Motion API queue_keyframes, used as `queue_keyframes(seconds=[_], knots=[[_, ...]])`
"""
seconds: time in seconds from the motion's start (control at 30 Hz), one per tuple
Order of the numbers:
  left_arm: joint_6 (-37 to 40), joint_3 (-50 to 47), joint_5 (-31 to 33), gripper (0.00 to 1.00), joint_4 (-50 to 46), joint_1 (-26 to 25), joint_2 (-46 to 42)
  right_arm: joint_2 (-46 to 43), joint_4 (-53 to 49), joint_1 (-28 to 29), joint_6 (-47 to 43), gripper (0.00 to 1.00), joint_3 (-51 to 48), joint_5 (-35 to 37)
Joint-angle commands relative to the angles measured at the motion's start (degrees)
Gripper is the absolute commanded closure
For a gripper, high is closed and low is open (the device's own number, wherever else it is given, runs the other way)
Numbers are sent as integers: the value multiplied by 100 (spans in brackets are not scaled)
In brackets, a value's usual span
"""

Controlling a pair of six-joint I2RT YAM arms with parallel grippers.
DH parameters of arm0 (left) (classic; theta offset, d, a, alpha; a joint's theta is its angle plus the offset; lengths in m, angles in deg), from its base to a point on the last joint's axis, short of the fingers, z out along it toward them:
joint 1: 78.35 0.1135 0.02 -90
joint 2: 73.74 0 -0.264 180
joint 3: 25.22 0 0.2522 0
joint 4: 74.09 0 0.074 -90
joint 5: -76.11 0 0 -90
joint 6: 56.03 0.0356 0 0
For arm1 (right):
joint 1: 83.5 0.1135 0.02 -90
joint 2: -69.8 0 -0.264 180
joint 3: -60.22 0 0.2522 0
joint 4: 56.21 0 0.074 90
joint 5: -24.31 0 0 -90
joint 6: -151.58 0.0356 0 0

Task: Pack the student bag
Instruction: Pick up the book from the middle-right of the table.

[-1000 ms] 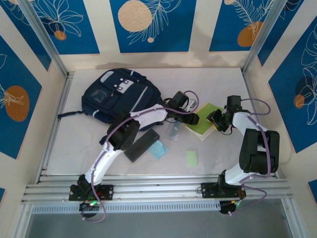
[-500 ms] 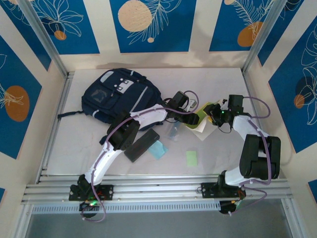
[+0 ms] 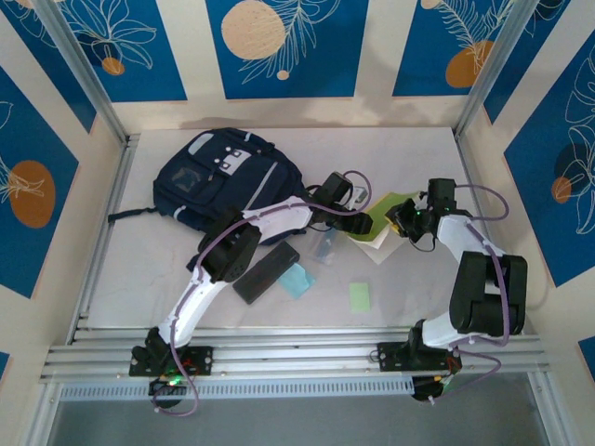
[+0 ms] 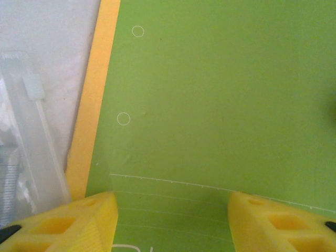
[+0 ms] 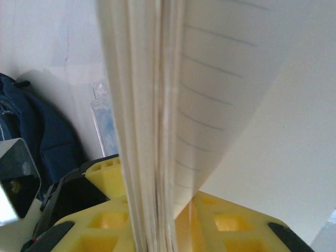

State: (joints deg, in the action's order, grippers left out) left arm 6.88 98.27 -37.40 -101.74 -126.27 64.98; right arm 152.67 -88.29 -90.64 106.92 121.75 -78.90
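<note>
The student bag [image 3: 223, 177], dark navy with grey trim and a white patch, lies at the back left of the table; its dark fabric [image 5: 31, 131] also shows in the right wrist view. A green notebook [image 3: 383, 210] sits right of centre with its right side raised. My right gripper [image 3: 401, 222] is shut on its edge, the cream pages [image 5: 152, 131] clamped between the yellow fingers [image 5: 236, 226]. My left gripper [image 3: 361, 223] hovers over the notebook's left part, open, its fingers [image 4: 79, 220] wide apart above the green cover [image 4: 220, 105].
A slim black case [image 3: 267, 272], a pale blue item [image 3: 297, 279] and a small green pad [image 3: 360, 296] lie near the front centre. A clear pouch [image 3: 325, 243] [image 4: 26, 136] rests just left of the notebook. Framed walls close in the table sides.
The notebook lay flat a second ago. My right gripper has closed on its right edge and lifted it, tilting the cover up. The left arm has hardly moved.
</note>
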Motion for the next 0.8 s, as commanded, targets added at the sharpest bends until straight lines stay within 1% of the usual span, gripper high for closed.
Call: queue_keyframes(seconds=[0.0, 0.1, 0.27, 0.43, 0.53, 0.63, 0.73, 0.77], knots=[[-129, -223, 152, 42, -448, -29, 15, -408, -137, 28, -290, 71, 218, -112], [-129, -216, 105, 42, -447, -27, 57, -392, 150, 28, -289, 69, 219, -447], [-130, -215, 85, 42, -482, -20, 69, -258, 444, 45, -216, 70, 193, -659], [-132, -215, 83, 42, -463, -20, 46, -38, 466, 63, -220, 73, 202, -571], [-147, -218, 83, 42, -461, -25, 16, 182, 219, 72, -223, 75, 311, -450], [-180, -222, 75, 42, -442, -21, -39, 304, 147, 81, -227, 83, 322, -376], [-248, -291, 107, 41, -331, -16, -225, 309, 6, 72, -325, 98, 418, -356], [-283, -324, 118, 40, -263, 0, -314, 274, -80, 72, -375, 100, 460, -313]])
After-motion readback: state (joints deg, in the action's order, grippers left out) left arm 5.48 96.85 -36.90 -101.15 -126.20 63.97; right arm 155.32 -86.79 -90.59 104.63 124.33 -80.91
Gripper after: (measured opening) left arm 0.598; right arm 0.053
